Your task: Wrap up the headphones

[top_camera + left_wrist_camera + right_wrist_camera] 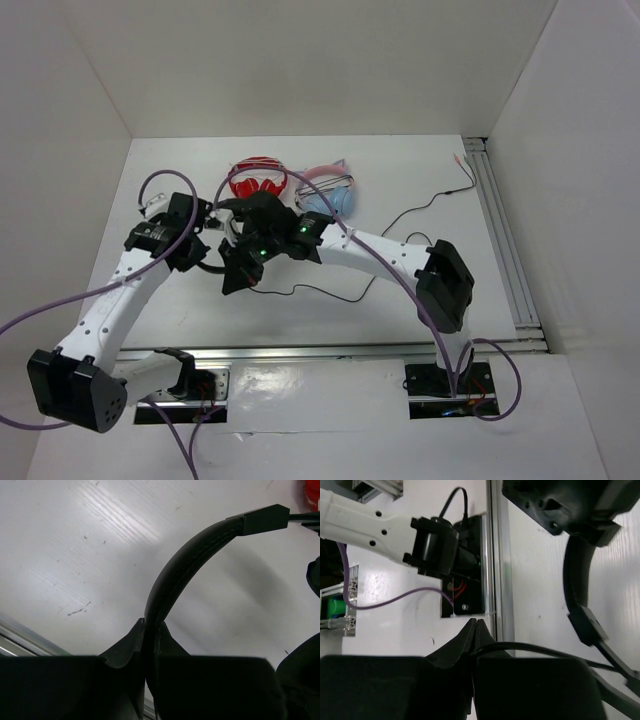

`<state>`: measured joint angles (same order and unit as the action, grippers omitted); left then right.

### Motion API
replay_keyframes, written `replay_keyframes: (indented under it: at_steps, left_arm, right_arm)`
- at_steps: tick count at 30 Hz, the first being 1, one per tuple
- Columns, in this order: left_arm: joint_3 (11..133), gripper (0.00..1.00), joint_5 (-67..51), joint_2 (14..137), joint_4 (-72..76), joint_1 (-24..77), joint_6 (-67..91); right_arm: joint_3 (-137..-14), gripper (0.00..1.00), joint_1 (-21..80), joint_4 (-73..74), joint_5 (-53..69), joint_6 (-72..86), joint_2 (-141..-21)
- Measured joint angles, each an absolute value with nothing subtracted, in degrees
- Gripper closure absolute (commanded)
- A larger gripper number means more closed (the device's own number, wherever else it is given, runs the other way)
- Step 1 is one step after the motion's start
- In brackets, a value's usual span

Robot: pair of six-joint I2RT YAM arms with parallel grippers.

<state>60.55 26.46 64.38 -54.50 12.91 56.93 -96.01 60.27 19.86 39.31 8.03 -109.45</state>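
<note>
From above, the black headphones (238, 272) are held up above the table (400, 180) just nearer the arms than the red headphones (260, 178). Both grippers meet over them: the left gripper (195, 245) on the side away from the red headphones' right edge, and the right gripper (250, 250) just below the red headphones. The cable (330, 293) trails off to the right.

In the left wrist view, the left jaws are pinching the headband (190, 555), which arcs up toward the red headphones at the top right corner.

In the right wrist view, the right jaws are pressed together on the thin cable, which runs off rightward. The headband curves beyond it, held from above by the left gripper.
</note>
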Motion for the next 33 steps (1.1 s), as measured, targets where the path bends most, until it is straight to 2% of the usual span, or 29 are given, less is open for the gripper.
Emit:
replay_keyframes:
  at_steps: [10, 12, 15, 19, 21, 25, 30, 33]
  left_arm:
    - [61.14, 1.0, 25.23, 68.31, -44.95, 25.04, 43.24]
    - [61.73, 1.0, 24.62, 69.8, -43.66, 26.83, 40.29]
    - [61.93, 1.0, 24.6, 71.59, -42.78, 28.64, 37.52]
    - [61.87, 1.0, 24.12, 72.75, -43.42, 29.98, 34.15]
    - [61.87, 1.0, 23.59, 73.12, -43.4, 30.33, 32.86]
    - [61.45, 1.0, 20.86, 73.28, -42.63, 31.44, 31.4]
    - [60.71, 1.0, 18.41, 73.03, -39.55, 35.48, 31.77]
    - [60.71, 1.0, 18.26, 72.73, -36.97, 37.17, 32.16]
  right_arm:
    - [-97.19, 1.0, 52.77, 39.75, 44.53, -0.8, -105.84]
    - [-97.19, 0.97, 51.16, 44.71, 44.75, -4.14, -104.73]
    - [-98.35, 0.94, 49.52, 52.29, 44.23, -8.88, -104.31]
    - [-99.81, 0.94, 48.25, 59.64, 40.71, -13.72, -104.25]
    - [-99.74, 1.0, 47.83, 60.42, 38.28, -14.83, -103.74]
    - [-96.64, 1.0, 47.57, 57.95, 31.77, -13.13, -100.68]
    - [-86.89, 1.0, 47.48, 47.83, 19.03, -5.98, -91.5]
    - [-83.33, 0.88, 48.56, 43.77, 11.92, -3.05, -86.26]
